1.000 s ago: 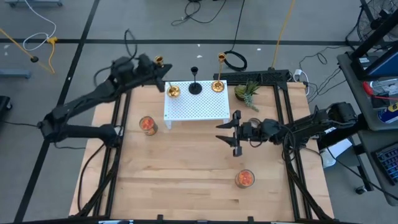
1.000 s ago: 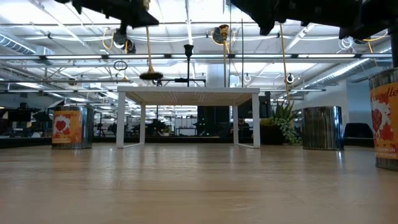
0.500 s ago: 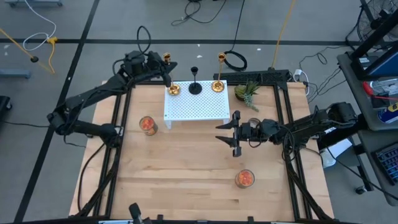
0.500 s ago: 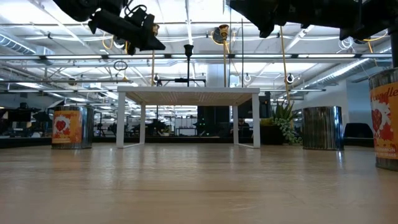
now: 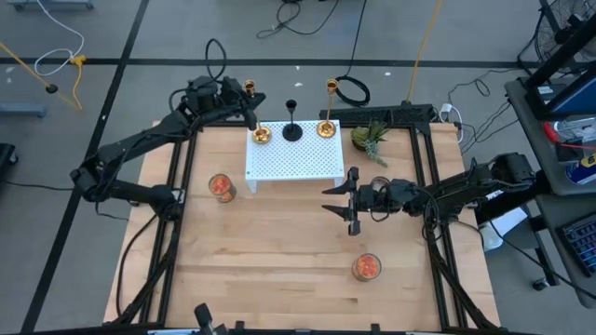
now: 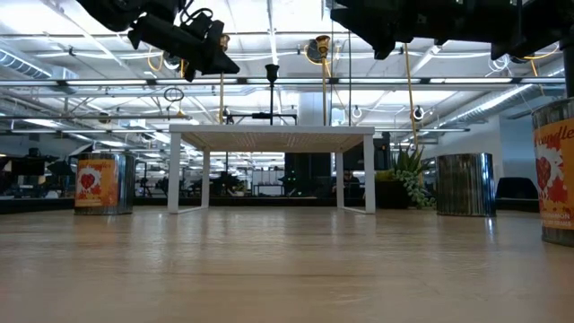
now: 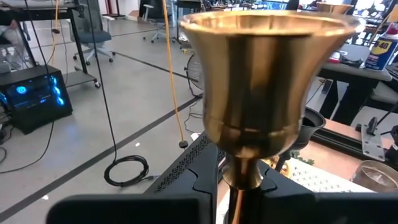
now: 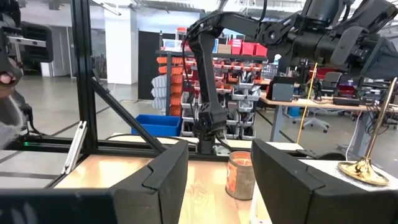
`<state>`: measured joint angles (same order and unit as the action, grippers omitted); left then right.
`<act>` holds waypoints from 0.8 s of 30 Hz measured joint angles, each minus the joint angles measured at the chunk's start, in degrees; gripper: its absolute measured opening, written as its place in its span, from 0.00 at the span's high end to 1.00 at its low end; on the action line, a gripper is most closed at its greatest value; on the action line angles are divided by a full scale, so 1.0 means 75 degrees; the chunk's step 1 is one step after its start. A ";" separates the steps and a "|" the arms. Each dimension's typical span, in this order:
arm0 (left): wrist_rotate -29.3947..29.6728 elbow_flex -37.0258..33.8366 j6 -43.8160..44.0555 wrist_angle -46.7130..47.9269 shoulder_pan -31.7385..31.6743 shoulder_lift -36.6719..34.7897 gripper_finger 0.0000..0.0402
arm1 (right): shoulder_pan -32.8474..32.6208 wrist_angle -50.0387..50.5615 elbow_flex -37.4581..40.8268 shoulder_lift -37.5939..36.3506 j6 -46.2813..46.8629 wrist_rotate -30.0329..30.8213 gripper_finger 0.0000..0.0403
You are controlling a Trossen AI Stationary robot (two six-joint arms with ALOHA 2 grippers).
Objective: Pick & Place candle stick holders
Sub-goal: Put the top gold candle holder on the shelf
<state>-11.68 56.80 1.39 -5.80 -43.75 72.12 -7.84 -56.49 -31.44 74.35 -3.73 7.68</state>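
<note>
Left to right across the high view: an orange tin (image 5: 221, 186), the left gripper (image 5: 250, 113) clamped on a brass candlestick (image 5: 260, 135) on the white stand (image 5: 293, 160), black candlestick (image 5: 292, 127), second brass candlestick (image 5: 325, 127), plant (image 5: 371, 140), and centre-right the right gripper (image 5: 353, 200), fingers apart.

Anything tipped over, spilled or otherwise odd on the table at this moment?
Nothing stands out. All three candle stick holders stand upright on the white stand: brass, black, brass. The left gripper grips the first one's stem; the right gripper waits open.
</note>
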 joint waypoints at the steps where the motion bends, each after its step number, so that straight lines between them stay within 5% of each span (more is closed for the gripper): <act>1: 0.0000 0.0000 0.0003 0.0000 0.0000 0.0000 0.90 | 0.0000 -0.0014 0.0000 0.0000 0.0000 0.0000 0.57; 24: -0.0111 -0.0009 -0.0312 0.0003 0.0000 0.0000 0.88 | 0.0000 -0.0026 -0.0001 0.0000 0.0003 -0.0003 0.57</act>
<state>-12.51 56.73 -0.95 -5.78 -43.75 72.12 -7.84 -56.69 -31.45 74.35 -3.70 7.66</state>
